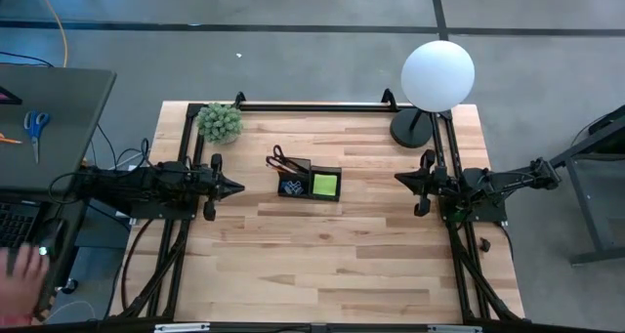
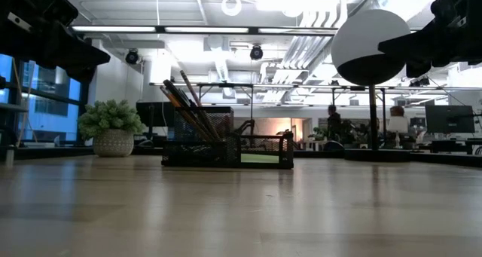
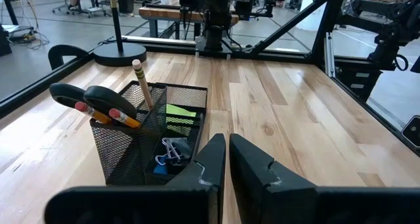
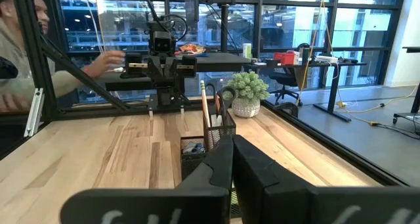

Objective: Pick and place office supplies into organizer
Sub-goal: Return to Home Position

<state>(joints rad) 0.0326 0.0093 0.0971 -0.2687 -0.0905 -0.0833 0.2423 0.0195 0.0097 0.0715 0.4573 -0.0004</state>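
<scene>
The organizer point(image 1: 311, 184) was seen on the surface point(image 1: 342, 260) (pencils point(image 2: 188, 110) and scissors point(image 3: 65, 92) stood inside). The left fingers point(image 1: 235, 187) and right fingers point(image 1: 399, 180) were held at its sides, closed on nothing.

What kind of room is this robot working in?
Probably a robotics lab in a big open office. Bare pipes and strip lights run overhead, a monitor and desk chair stand beyond, and the left arm and right arm are mounted on a wooden table.
</scene>
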